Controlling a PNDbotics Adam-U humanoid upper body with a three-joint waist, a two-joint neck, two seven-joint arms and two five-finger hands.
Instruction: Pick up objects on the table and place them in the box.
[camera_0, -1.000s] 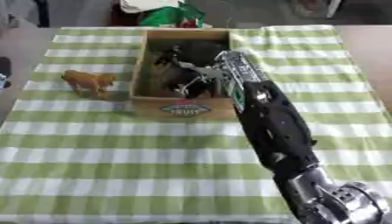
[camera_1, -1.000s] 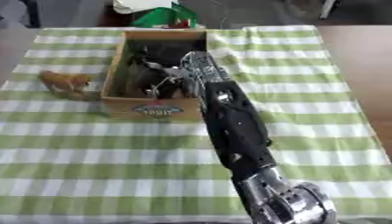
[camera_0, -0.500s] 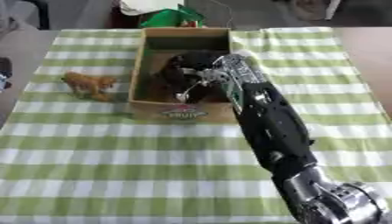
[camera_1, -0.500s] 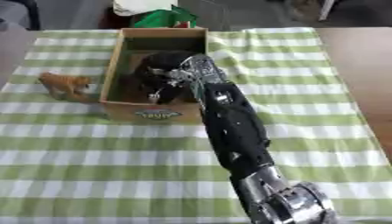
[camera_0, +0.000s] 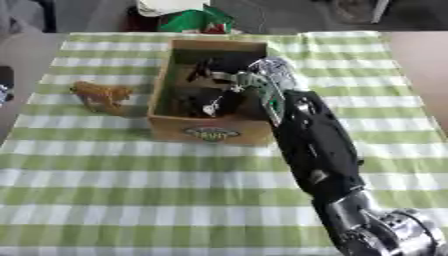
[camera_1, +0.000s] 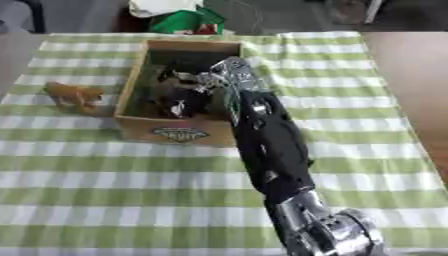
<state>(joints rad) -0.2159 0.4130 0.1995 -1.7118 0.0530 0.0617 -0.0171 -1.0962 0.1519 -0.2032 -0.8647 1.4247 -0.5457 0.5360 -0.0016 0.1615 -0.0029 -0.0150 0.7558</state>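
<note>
Since 1 s ago the right robot hand (camera_1: 219, 80) has stayed in the box, over the box's right side, and the dark toys under it have shifted a bit; brown toy hasn't moved.

Right arm: black w/ silver joints, comes in from lower right, runs diagonally up across the green-and-white checked cloth covering the surface (camera_0: 105, 190), ends over the right wall of the open brown wooden box (camera_0: 210, 131). Robot hand sits at the box's right rim, fingers pointing left into the box. Can't tell if fingers are curled round anything or just resting — too blurred against the dark contents.

Inside box: a heap of dark plastic animal figures (camera_0: 203, 100), black w/ small white patches, mostly in the near-middle part; individual shapes can't be made out. Box has an oval label on its near wall, text reads "FRUIT".

Small brown four-legged toy animal (camera_0: 101, 95) stands upright on the cloth, just left of the box, apart from its wall, untouched.

Beyond the far edge of the surface: a green, red & white bag-like item (camera_0: 188, 15).

Left robot hand not seen in either view
</note>
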